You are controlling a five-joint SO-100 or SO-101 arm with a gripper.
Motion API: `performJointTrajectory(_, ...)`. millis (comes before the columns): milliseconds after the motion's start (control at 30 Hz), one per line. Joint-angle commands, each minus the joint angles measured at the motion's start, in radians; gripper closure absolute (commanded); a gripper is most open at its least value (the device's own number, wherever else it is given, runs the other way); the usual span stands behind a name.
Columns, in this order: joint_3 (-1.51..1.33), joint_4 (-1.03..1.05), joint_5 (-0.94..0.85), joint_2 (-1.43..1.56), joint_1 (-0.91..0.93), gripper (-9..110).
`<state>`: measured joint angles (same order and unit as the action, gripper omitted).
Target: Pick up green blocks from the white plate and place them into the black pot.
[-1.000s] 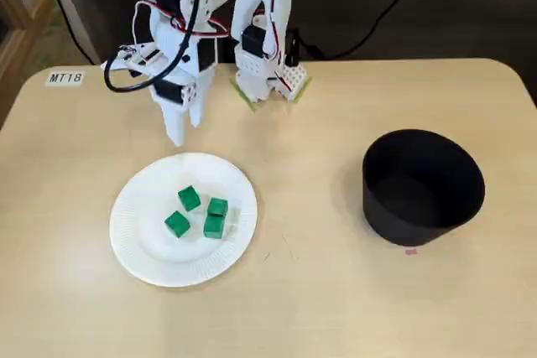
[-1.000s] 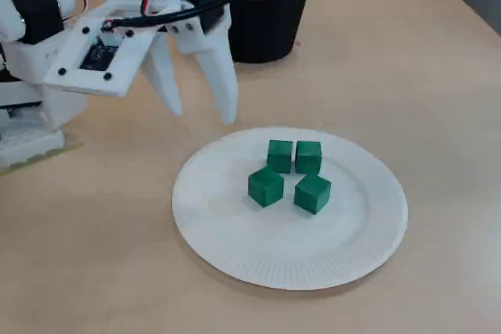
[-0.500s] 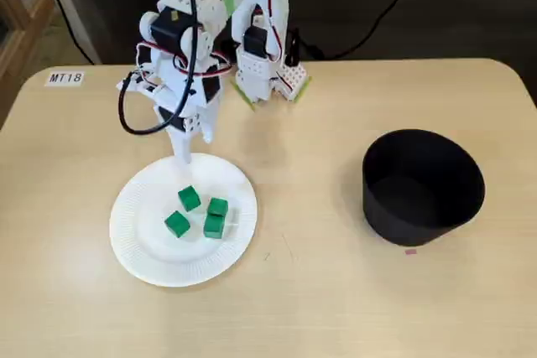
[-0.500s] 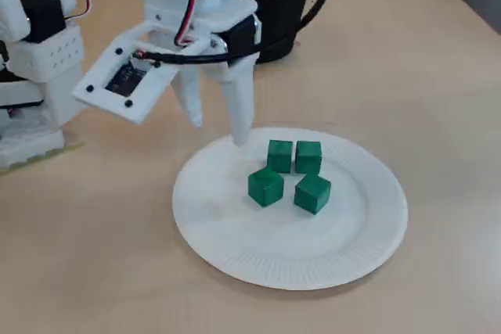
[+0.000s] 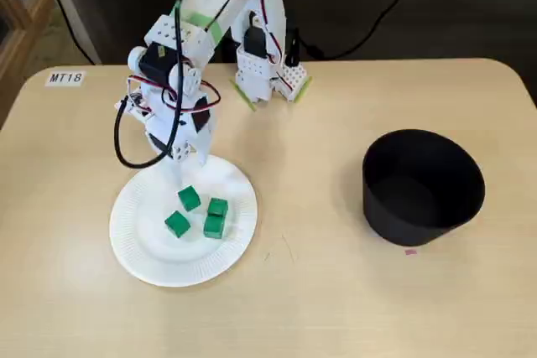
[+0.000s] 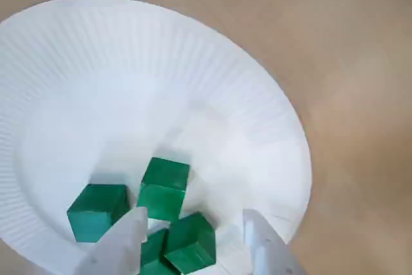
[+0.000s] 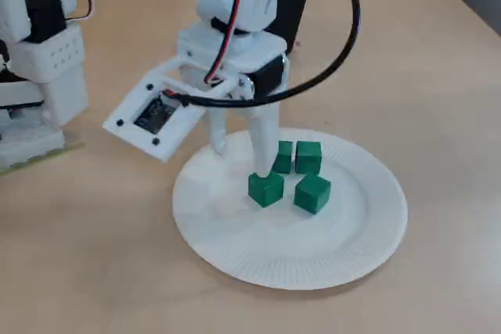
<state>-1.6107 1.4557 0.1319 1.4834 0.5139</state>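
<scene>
We see the gripper (image 7: 241,160) down over the plate (image 7: 337,252), its jaws spread apart with nothing clamped. Four green blocks (image 7: 313,193) sit clustered near the plate's middle. In the wrist view one of them lies between the two fingers (image 6: 264,249), close to their tips, though we cannot tell whether either finger touches it. In a fixed view one finger stands just behind the front left block. The pot (image 5: 424,207) stands upright on the table (image 5: 319,308), well apart from the plate, toward the right edge.
</scene>
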Motion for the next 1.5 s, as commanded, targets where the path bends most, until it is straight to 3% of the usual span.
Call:
performJointTrajectory(0, 0.072, -0.017, 0.006, -0.018, -0.003, 79)
performJointTrajectory(867, 0.084, -0.224, 0.049, -0.163, -0.028, 83)
performJointTrajectory(1000, 0.084, -0.281, 0.114, -0.179, -0.029, 93)
performJointTrajectory(1067, 0.084, -0.296, 0.163, -0.186, -0.026, 104)
performJointTrajectory(1267, 0.084, -0.290, 0.135, -0.138, -0.021, 104)
performJointTrajectory(1467, 0.097, -0.288, 0.058, 0.091, 0.002, 104)
